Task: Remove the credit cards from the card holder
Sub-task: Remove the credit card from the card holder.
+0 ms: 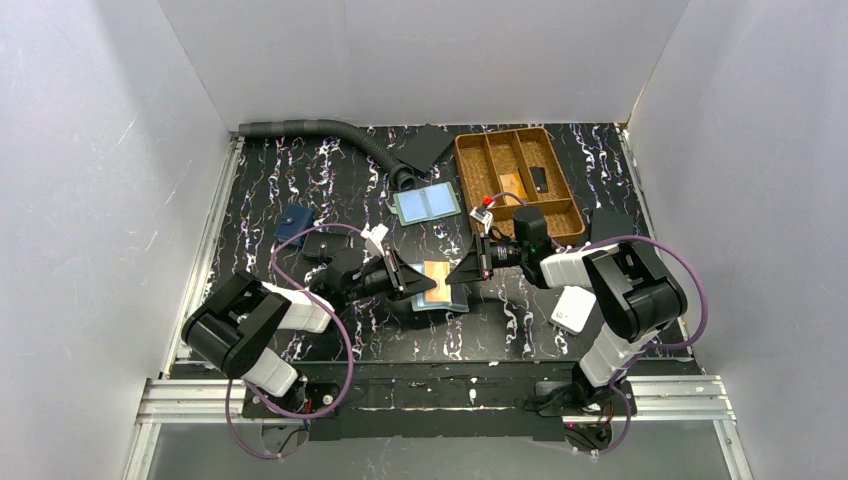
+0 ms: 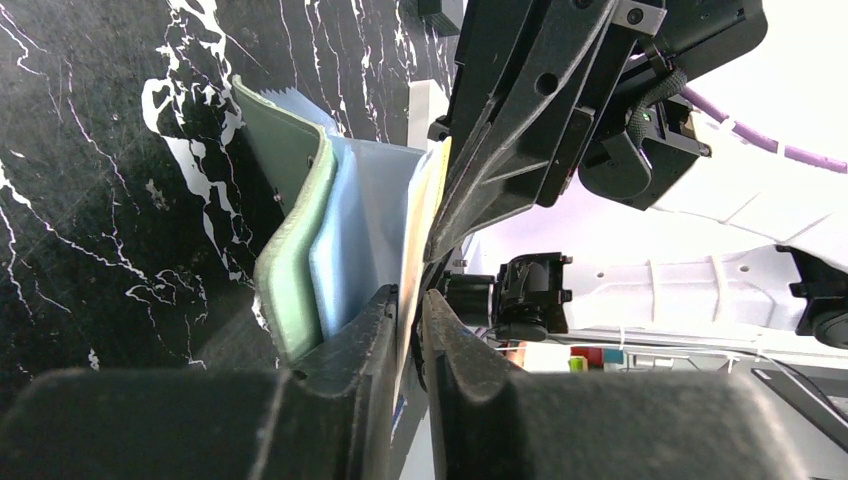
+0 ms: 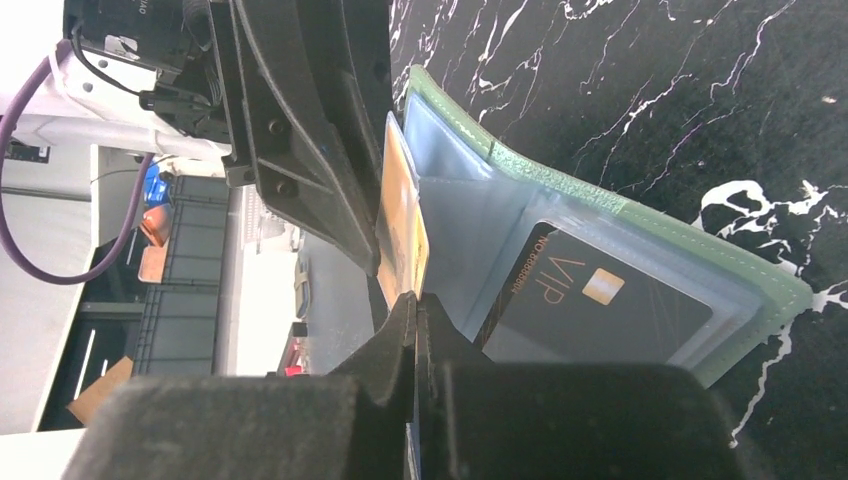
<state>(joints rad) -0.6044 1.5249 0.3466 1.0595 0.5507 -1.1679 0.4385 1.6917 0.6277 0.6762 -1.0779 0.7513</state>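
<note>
The card holder [image 1: 441, 286] lies open at the table's middle, teal-green-edged, with a blue and an orange-tan panel. My left gripper [image 1: 415, 283] is shut on the holder's raised orange-tan leaf [image 2: 422, 215], seen edge-on between its fingers [image 2: 412, 300]. My right gripper [image 1: 470, 268] faces it from the right. Its jaws [image 3: 415, 300] are pressed shut on the thin edge of the same orange-tan leaf [image 3: 400, 215]; I cannot tell whether they pinch a card or the pocket. A black VIP credit card [image 3: 600, 300] sits in a clear pocket of the blue panel.
A second holder with two pale-blue panels [image 1: 427, 203] lies behind. A brown compartment tray [image 1: 470, 160] stands at the back right. A white box [image 1: 573, 308] lies by the right arm, a dark blue pouch [image 1: 293, 223] at the left, and a black hose [image 1: 320, 130] along the back.
</note>
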